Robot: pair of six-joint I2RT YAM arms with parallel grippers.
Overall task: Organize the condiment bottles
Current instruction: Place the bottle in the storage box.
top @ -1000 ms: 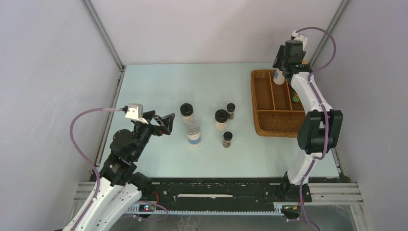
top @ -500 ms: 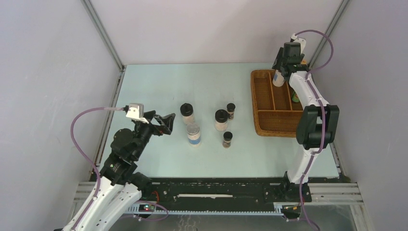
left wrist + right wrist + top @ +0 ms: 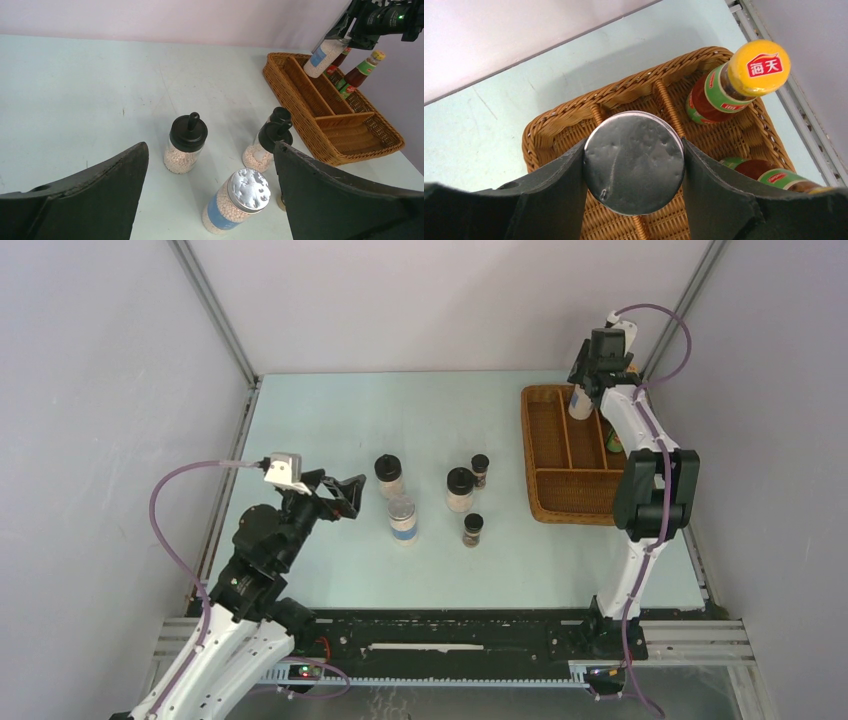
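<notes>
The right gripper (image 3: 634, 172) pinches a silver-lidded blue-label jar (image 3: 634, 161) by its sides, holding it tilted above the far end of the brown wicker divided tray (image 3: 555, 131). Two red sauce bottles with yellow caps (image 3: 730, 82) sit in the tray on that gripper's right. The left gripper (image 3: 347, 496) hangs spread wide over the pale green counter (image 3: 330, 410). A second silver-lidded jar (image 3: 235, 199) and two black-lidded white jars (image 3: 186, 145) stand just ahead of it.

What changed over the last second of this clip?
The right arm's elbow swung in toward the tray; the right pincer, shut on the silver-lidded jar, barely shifted over the tray's far end. Nothing was grasped or released. The open left pincer, the five loose jars and the two red bottles stayed put.
</notes>
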